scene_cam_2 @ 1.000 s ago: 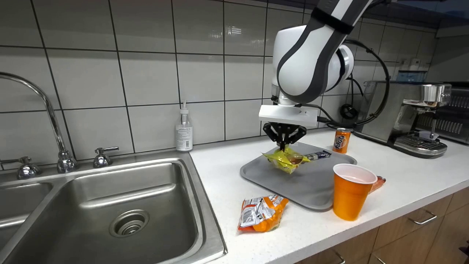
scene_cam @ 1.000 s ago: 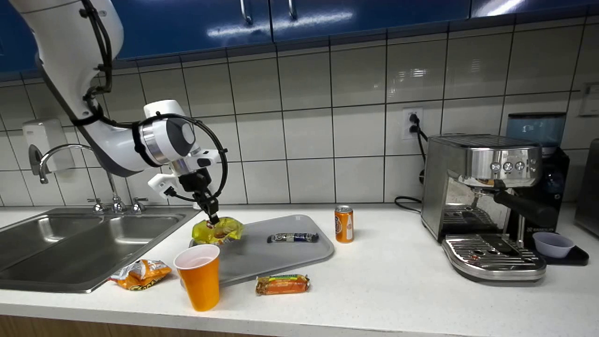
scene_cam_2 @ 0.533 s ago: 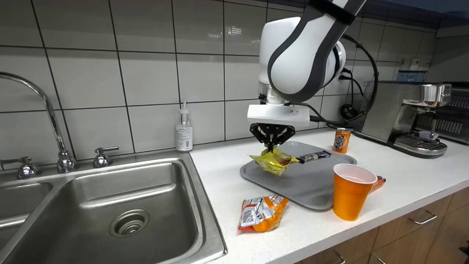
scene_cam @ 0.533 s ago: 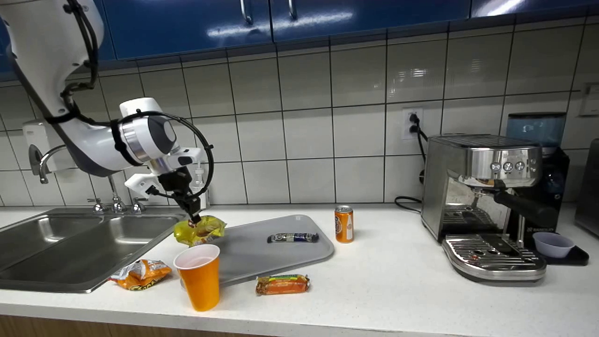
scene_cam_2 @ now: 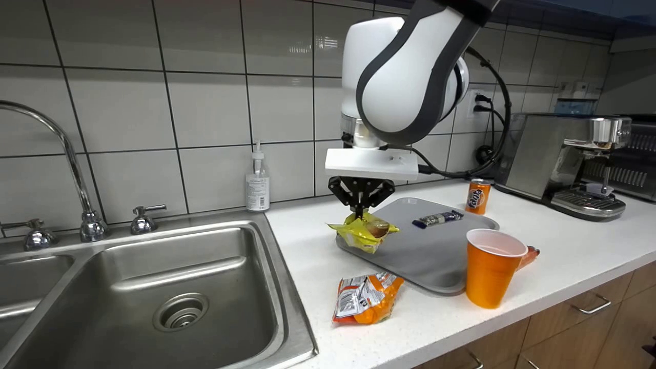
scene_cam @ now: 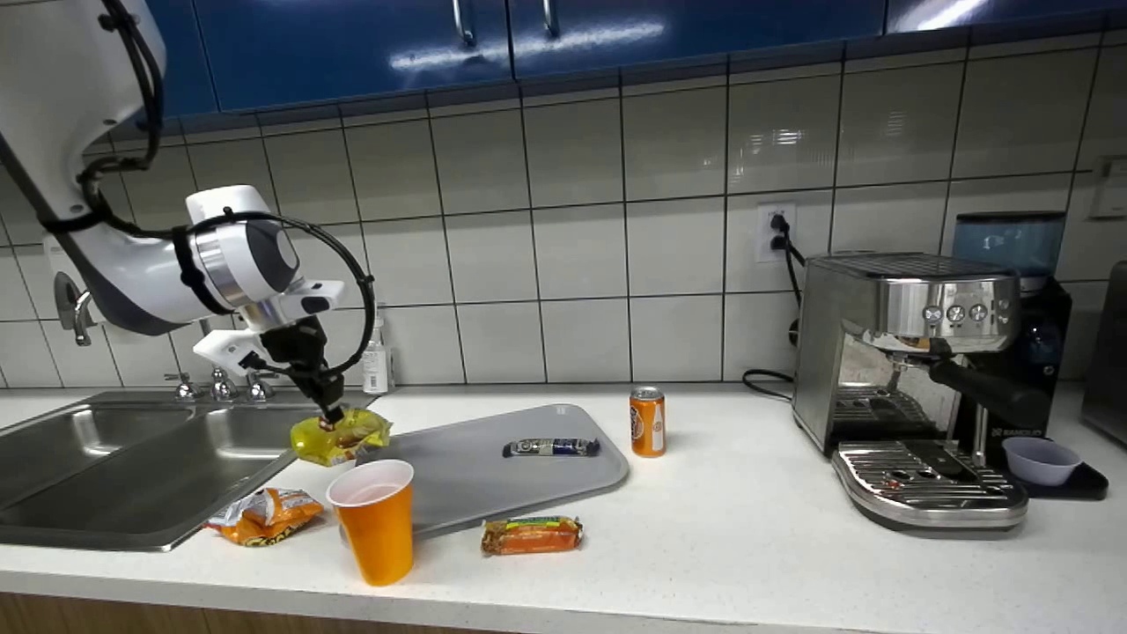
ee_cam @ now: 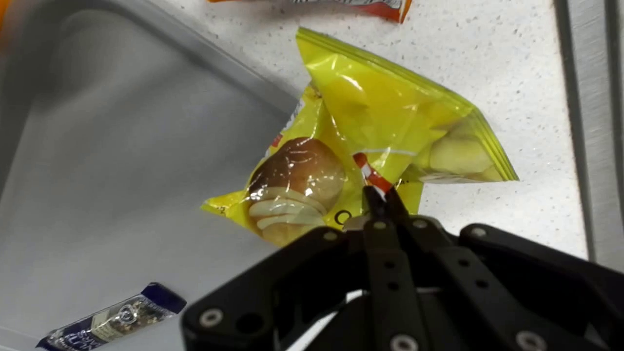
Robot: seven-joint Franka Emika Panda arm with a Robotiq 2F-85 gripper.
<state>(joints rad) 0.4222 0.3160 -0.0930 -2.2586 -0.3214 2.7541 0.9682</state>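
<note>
Yellow and glossy, a snack packet [scene_cam_2: 363, 234] hangs pinched in the end effector [scene_cam_2: 360, 213], which is pressed together on its upper side. The packet is over one edge of the grey tray [scene_cam_2: 430, 259], partly above the white desk [scene_cam_2: 307, 230]. A dark-wrapped bar [scene_cam_2: 438, 219] lies on the tray; an orange bag [scene_cam_2: 370, 298] and an upright orange cup [scene_cam_2: 491, 274] are near it.

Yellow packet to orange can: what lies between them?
Between the yellow packet and the orange can lie part of the gray tray, the blue-wrapped bar on it, then white counter; both exterior views show this.
</note>
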